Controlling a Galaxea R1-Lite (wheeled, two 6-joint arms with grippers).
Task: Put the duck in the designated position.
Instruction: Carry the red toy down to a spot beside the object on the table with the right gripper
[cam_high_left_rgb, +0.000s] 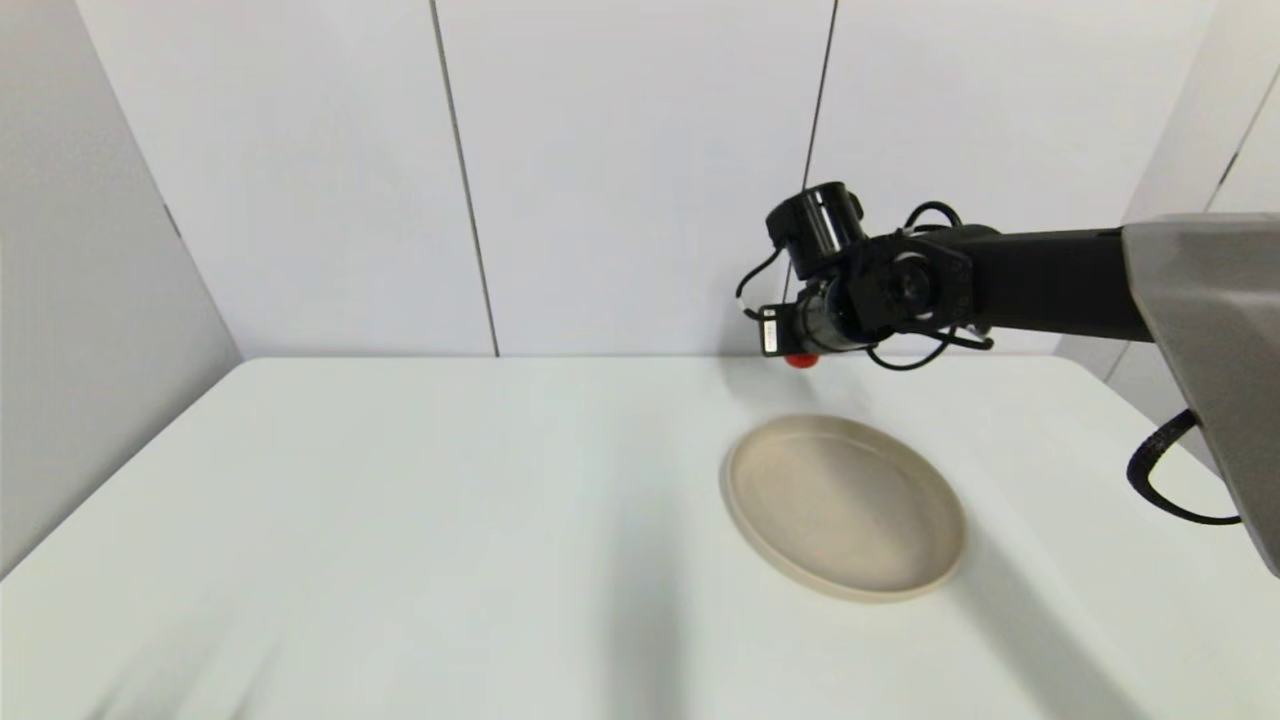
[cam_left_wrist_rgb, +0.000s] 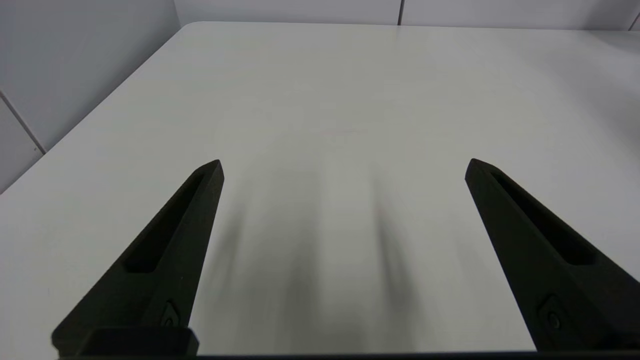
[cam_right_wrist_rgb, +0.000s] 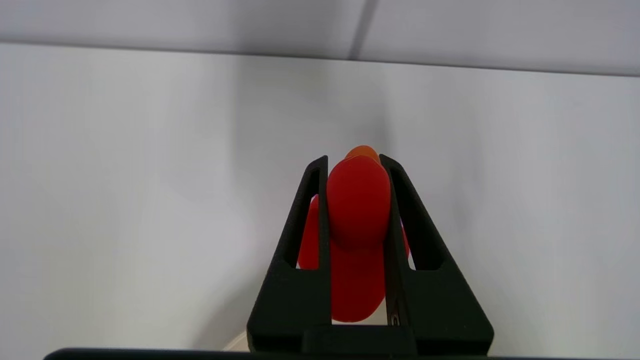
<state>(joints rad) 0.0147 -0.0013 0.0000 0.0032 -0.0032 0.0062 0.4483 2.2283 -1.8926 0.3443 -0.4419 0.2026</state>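
Reaching out over the far side of the white table (cam_high_left_rgb: 400, 520), the right gripper (cam_right_wrist_rgb: 354, 162) is pinching the red duck (cam_right_wrist_rgb: 358, 205) between its two black fingers (cam_right_wrist_rgb: 305, 220), which are pressing against the round head from both sides. In the head view only a small red bit of the duck (cam_high_left_rgb: 801, 361) is peeking out beneath the wrist, hanging above the tabletop just beyond the far rim of the beige plate (cam_high_left_rgb: 845, 505), close to the back wall. An orange tip is showing at the duck's front. The left gripper (cam_left_wrist_rgb: 344, 167) is hovering low over a bare stretch of table, its fingers (cam_left_wrist_rgb: 170, 250) spread wide with nothing between them.
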